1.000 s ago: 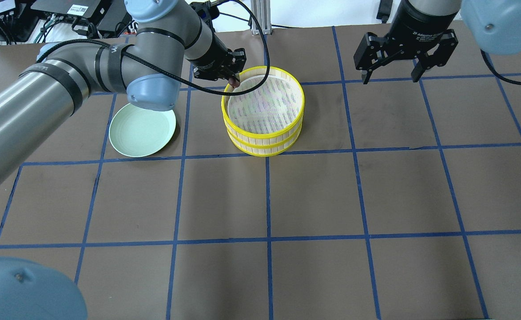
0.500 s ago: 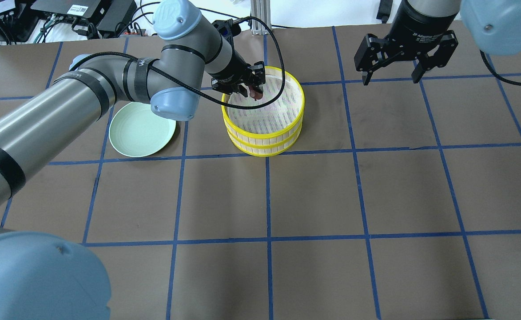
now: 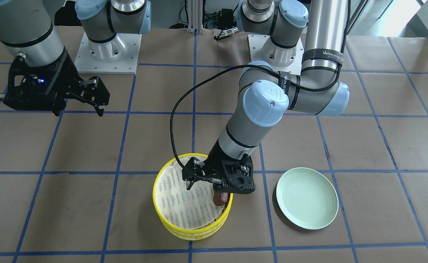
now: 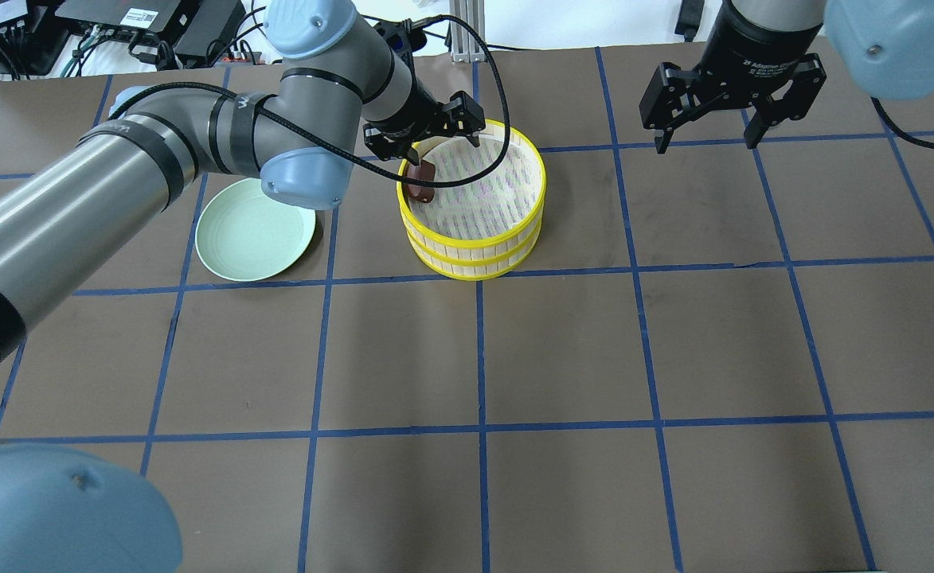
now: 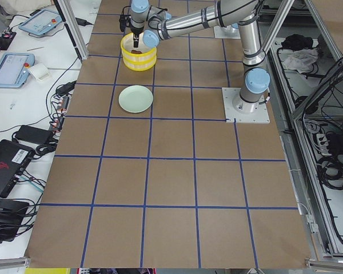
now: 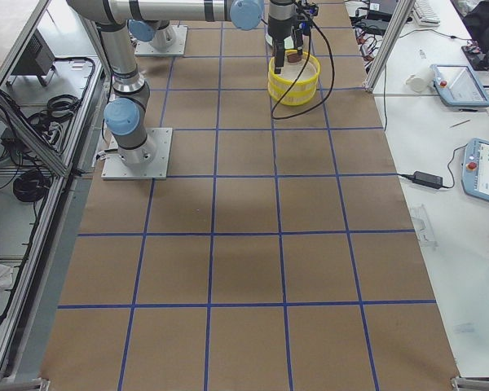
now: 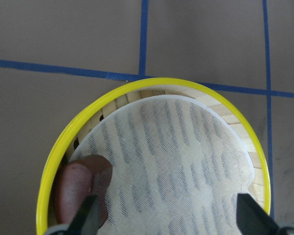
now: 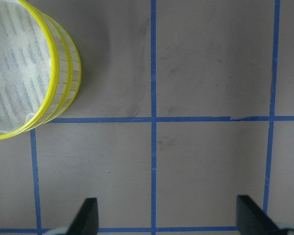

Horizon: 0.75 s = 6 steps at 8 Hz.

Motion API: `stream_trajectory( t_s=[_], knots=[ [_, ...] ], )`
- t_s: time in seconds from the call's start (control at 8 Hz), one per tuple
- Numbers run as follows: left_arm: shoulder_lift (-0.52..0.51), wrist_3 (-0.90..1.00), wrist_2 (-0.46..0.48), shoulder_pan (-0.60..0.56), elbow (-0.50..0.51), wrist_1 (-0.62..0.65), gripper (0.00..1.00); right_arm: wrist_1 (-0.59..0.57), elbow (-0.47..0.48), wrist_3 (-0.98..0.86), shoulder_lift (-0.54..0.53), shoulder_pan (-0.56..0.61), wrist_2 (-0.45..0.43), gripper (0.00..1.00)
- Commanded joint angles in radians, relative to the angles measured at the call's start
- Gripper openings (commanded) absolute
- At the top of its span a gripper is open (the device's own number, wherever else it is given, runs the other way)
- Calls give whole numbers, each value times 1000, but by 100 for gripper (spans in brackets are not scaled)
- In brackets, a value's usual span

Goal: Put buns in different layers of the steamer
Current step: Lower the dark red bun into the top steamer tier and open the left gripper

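Note:
The yellow-rimmed steamer (image 4: pixel 514 231) stands as two stacked tiers with a white patterned liner (image 4: pixel 478 195) on top. The dark reddish-brown bun (image 4: pixel 419 181) lies inside the top tier against the rim on the plate's side; it also shows in the front view (image 3: pixel 220 198) and the left wrist view (image 7: pixel 81 188). My left gripper (image 4: pixel 444 147) is open and empty just above the bun, its fingers (image 7: pixel 88 218) wide apart. My right gripper (image 4: pixel 705 143) is open and empty, hovering off to the steamer's right. The cream-white bun is hidden.
A pale green plate (image 4: pixel 252 231), with nothing on it, sits on the table left of the steamer. The left arm's black cable (image 3: pixel 172 120) loops over the steamer. The brown table (image 4: pixel 562 358) carries a blue tape grid.
My left gripper carried the brown bun over the steamer's rim, then opened and let it go. The bun now rests in the top tier by the rim. The right arm barely moved.

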Motion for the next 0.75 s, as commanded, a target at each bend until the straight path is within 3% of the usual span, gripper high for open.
stream_trajectory(
  t_s=[0.0, 0.12, 0.62],
  knots=[
    [92, 25, 191, 5, 6, -208, 100, -1, 0, 0, 0, 0, -2, 100],
    [114, 35, 238, 33, 6, -230, 100, -1, 0, 0, -1, 0, 0, 100],
    [292, 197, 255, 211, 6, -500, 100, -2, 0, 2, -5, 0, 3, 100]
  ],
)
